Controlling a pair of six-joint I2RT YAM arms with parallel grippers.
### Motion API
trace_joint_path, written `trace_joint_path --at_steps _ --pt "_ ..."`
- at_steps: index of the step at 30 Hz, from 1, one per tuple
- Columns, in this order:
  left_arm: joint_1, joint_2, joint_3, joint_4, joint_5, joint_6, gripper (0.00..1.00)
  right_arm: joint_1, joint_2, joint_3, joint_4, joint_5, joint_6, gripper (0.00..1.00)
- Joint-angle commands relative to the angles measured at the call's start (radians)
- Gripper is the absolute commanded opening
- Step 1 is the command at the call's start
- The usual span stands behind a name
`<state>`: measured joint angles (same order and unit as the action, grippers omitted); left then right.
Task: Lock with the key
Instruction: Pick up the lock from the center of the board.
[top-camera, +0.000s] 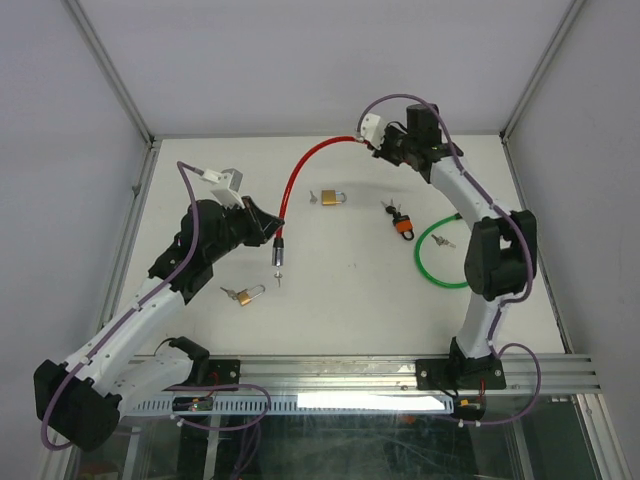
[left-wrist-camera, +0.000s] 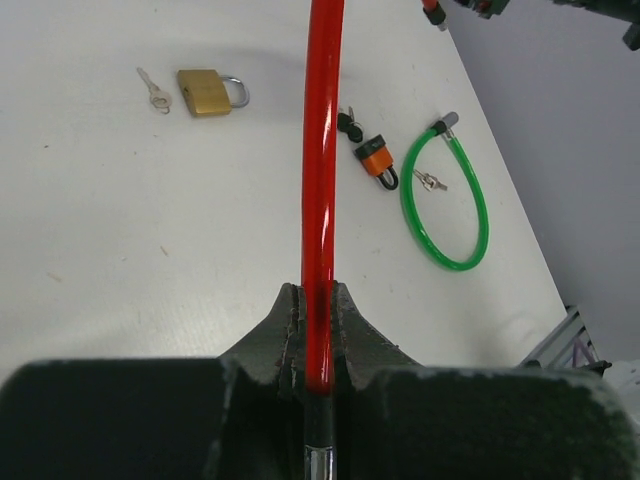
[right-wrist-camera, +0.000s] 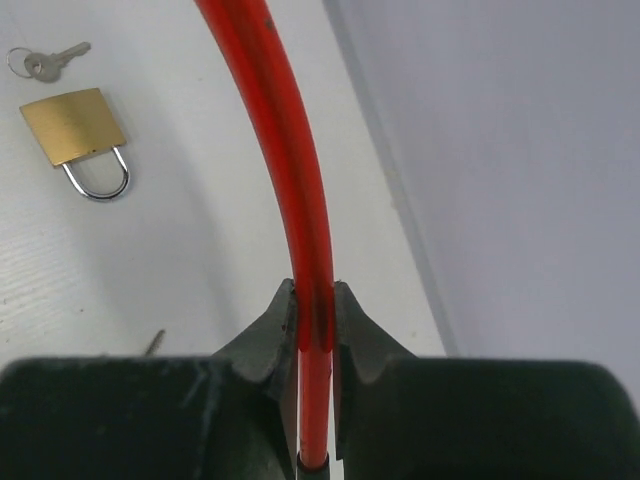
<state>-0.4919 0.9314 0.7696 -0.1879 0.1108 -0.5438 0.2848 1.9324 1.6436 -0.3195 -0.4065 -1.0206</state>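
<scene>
A red cable lock (top-camera: 300, 170) arcs above the table between my two grippers. My left gripper (top-camera: 270, 222) is shut on the cable (left-wrist-camera: 322, 150) just above its black-and-metal end piece (top-camera: 279, 250), which points down at the table. A small key (top-camera: 278, 281) shows just under that end piece; whether it is in the lock or lying on the table I cannot tell. My right gripper (top-camera: 385, 148), at the back of the table, is shut on the cable's other end (right-wrist-camera: 285, 150). Both pairs of jaws (left-wrist-camera: 318, 300) (right-wrist-camera: 313, 300) press the red sheath from either side.
A brass padlock (top-camera: 332, 198) with a key (top-camera: 313, 197) beside it lies at centre back. Another brass padlock (top-camera: 247, 295) lies near the left arm. An orange padlock (top-camera: 402, 226) and a green cable lock (top-camera: 435, 255) with its key (top-camera: 443, 241) lie on the right.
</scene>
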Motion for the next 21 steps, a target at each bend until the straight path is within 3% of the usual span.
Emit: trace_joint_path --at_steps 1,6,12,21 --pt "-0.011 0.017 -0.013 0.178 0.109 -0.016 0.0 0.008 -0.234 -0.091 0.08 -0.034 0.104 0.0" --pt "-0.011 0.068 -0.071 0.329 0.206 -0.024 0.0 0.008 -0.446 -0.232 0.009 -0.079 0.349 0.0" --pt "-0.01 0.233 -0.089 0.486 0.269 -0.063 0.0 0.005 -0.659 -0.426 -0.021 -0.234 0.571 0.0" --pt "-0.024 0.389 -0.076 0.684 0.318 -0.105 0.0 -0.023 -0.831 -0.718 0.299 -0.451 0.887 0.0"
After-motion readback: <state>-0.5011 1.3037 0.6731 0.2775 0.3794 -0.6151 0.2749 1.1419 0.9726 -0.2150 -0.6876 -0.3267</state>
